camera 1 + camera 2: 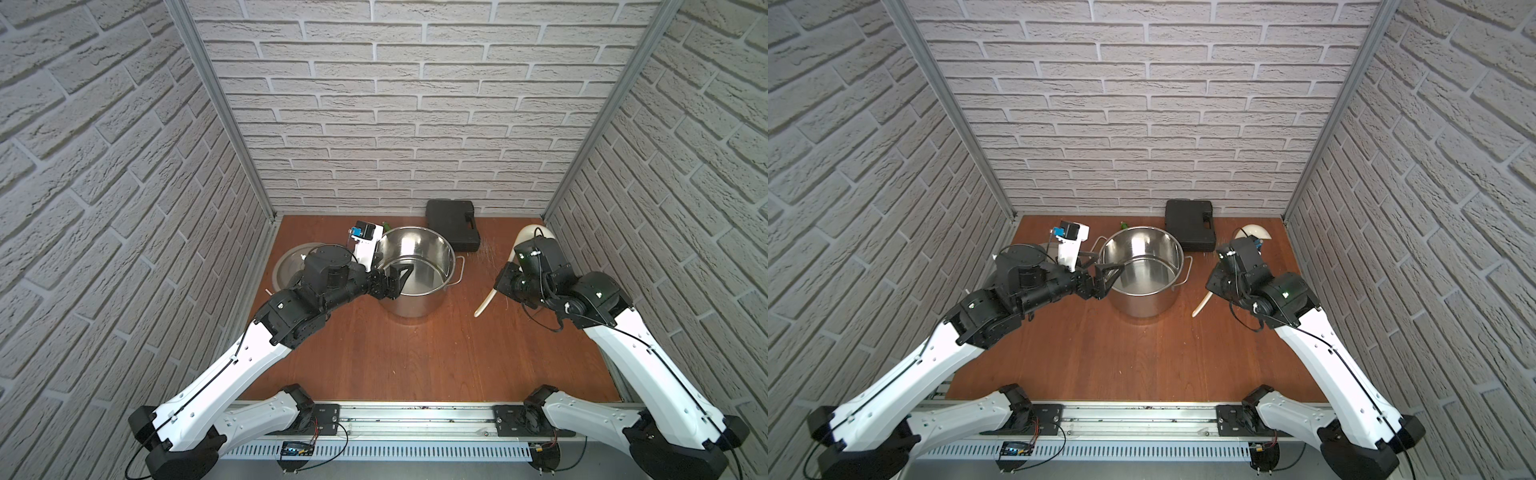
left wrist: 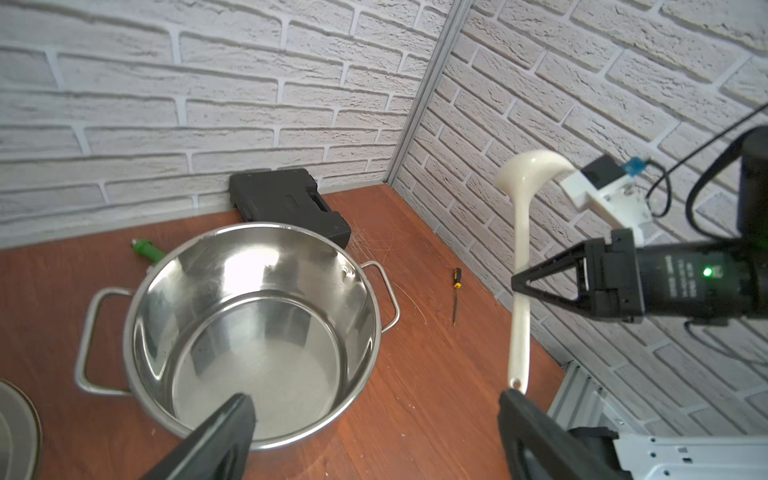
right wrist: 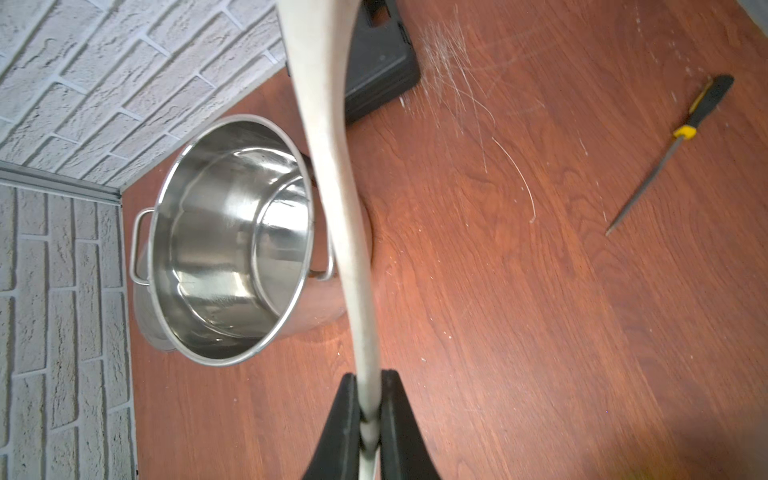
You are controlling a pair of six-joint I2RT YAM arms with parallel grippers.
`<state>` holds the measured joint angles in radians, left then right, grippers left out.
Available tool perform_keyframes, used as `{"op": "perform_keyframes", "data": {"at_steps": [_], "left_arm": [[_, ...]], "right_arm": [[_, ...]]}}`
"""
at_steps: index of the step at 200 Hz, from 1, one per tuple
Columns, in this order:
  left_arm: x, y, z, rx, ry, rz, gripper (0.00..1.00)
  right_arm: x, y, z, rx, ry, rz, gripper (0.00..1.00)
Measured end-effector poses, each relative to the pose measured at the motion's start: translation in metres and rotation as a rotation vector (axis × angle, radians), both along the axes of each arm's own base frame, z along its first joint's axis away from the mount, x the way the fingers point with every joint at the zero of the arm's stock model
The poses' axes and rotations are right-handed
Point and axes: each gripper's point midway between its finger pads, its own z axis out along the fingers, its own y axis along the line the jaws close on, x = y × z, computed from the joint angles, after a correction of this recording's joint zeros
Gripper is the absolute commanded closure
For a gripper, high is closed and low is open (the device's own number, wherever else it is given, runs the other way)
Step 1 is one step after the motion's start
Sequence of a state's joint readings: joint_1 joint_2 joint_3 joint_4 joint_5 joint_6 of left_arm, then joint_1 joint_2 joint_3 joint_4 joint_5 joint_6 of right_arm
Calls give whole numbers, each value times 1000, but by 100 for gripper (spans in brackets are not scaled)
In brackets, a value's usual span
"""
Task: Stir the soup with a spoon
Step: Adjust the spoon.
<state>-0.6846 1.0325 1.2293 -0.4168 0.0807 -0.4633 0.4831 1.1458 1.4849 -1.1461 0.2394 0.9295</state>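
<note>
The spoon (image 1: 485, 306), a cream-white ladle, hangs above the table to the right of the steel pot (image 1: 409, 307). Its bowl (image 2: 528, 166) is uppermost and its handle end points down. My right gripper (image 3: 368, 376) is shut on the middle of the handle, seen from the side in the left wrist view (image 2: 517, 286). My left gripper (image 1: 399, 276) is open over the pot's near-left rim with nothing between its fingers (image 2: 241, 409). The pot (image 2: 266, 266) shows a bare shiny bottom; no soup is visible in it.
A black case (image 1: 453, 224) lies against the back wall behind the pot. The pot's lid (image 1: 291, 262) lies to its left, under my left arm. A small screwdriver (image 3: 673, 145) lies on the table right of the pot. A green object (image 2: 145, 249) lies behind the pot.
</note>
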Motion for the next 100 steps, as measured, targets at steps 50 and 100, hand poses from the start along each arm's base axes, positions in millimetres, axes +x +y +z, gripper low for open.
{"op": "perform_keyframes", "data": {"at_steps": [50,100], "left_arm": [[-46,-38,1,393,-331,-180,37],[-63,-62,-27,721,-594,-178,43]], "right_arm": [[35,34,16,30,34,73,98],[48,67,12,147,65,56,98]]}}
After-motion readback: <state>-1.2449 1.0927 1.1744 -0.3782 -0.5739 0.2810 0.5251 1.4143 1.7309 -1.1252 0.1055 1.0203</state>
